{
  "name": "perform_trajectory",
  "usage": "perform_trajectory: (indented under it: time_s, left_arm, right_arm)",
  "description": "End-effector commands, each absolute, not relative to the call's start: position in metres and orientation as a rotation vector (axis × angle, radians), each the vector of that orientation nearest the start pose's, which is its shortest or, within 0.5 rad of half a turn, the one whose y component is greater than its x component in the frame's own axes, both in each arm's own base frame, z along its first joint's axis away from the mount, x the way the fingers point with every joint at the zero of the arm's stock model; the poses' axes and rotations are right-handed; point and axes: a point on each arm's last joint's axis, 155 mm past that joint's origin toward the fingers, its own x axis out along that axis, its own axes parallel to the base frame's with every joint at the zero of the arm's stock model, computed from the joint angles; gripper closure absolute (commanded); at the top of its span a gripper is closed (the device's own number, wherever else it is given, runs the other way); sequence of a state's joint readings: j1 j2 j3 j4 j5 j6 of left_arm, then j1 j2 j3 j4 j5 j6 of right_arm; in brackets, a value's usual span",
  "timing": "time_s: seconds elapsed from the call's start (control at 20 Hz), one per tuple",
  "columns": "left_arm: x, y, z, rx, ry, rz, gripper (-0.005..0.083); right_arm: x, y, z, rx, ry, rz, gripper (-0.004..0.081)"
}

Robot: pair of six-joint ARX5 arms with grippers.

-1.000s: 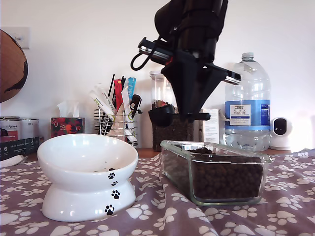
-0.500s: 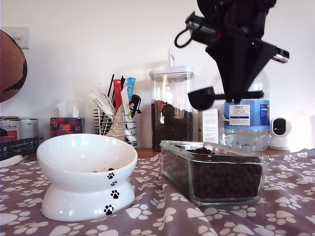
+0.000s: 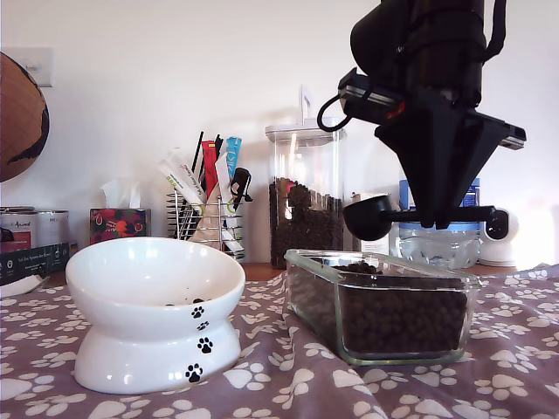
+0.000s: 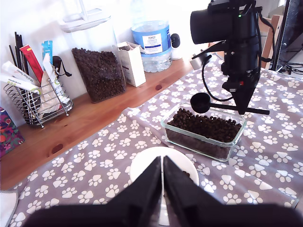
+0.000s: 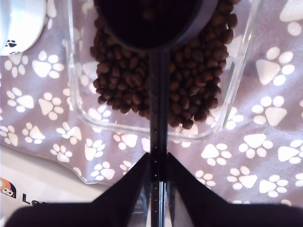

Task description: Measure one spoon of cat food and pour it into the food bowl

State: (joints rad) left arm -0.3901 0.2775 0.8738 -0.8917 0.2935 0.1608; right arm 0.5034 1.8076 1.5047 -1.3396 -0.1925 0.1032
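My second gripper point(image 3: 442, 213) is shut on the long handle of the black spoon point(image 3: 370, 217), which lies level with its round cup just above the clear glass dish point(image 3: 376, 259). The dish is full of brown cat food point(image 3: 402, 319). Looking along my second gripper point(image 5: 157, 163), the spoon point(image 5: 158, 118) stretches over the cat food point(image 5: 118, 80); the cup's inside is too dark to read. The white food bowl point(image 3: 157, 262) with paw prints stands at the exterior view's left, holding a few pellets. My first gripper point(image 4: 162, 163) hangs shut and empty above the food bowl point(image 4: 142, 165).
Along the back wall stand a tall clear jar of kibble point(image 3: 304, 196), a wire rack of coloured sticks point(image 3: 205, 205), a tissue box point(image 3: 118, 223), a water bottle point(image 4: 154, 42) and a small white camera point(image 3: 498, 236). A paw-print cloth point(image 3: 288, 375) covers the table.
My second gripper carried the spoon toward the exterior view's right, rising first and then lowering, so the cup now hangs close above the glass dish.
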Motion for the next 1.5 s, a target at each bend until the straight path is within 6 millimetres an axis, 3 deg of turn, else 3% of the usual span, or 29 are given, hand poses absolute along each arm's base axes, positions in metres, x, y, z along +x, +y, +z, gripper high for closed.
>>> perform_trajectory:
  time_s: [0.0,0.4,0.65,0.95,1.05,1.15,1.3,1.45]
  left_arm:
    - [0.138,-0.114,0.29,0.171,0.254,-0.7,0.0793]
    - [0.138,-0.114,0.29,0.165,0.256,-0.7,0.0793]
    - [0.138,-0.114,0.289,0.165,0.259,-0.7,0.0793]
    - [0.138,-0.114,0.289,0.165,0.261,-0.7,0.0793]
    - [0.138,-0.114,0.29,0.165,0.257,-0.701,0.0793]
    - [0.141,-0.115,0.293,0.165,0.248,-0.7,0.0793]
    - [0.149,-0.119,0.295,0.165,0.246,-0.701,0.0793]
    - [0.162,-0.124,0.294,0.166,0.268,-0.702,0.0793]
  right_arm:
    - [0.263,0.184,0.082,-0.191,1.696,0.439,0.0783]
    - [0.275,0.191,0.079,-0.177,1.649,0.446,0.077]
    - [0.275,0.188,0.079,-0.189,1.649,0.433,0.0537]
    - [0.271,0.183,0.081,-0.237,1.658,0.47,0.0547]
    - [0.275,0.182,0.087,-0.246,1.632,0.49,0.0626]
    - [0.29,0.18,0.099,-0.28,1.528,0.486,0.0767]
    - [0.324,0.182,0.133,-0.291,1.296,0.46,0.0783]
    - [0.356,0.186,0.188,-0.278,1.023,0.438,0.0783]
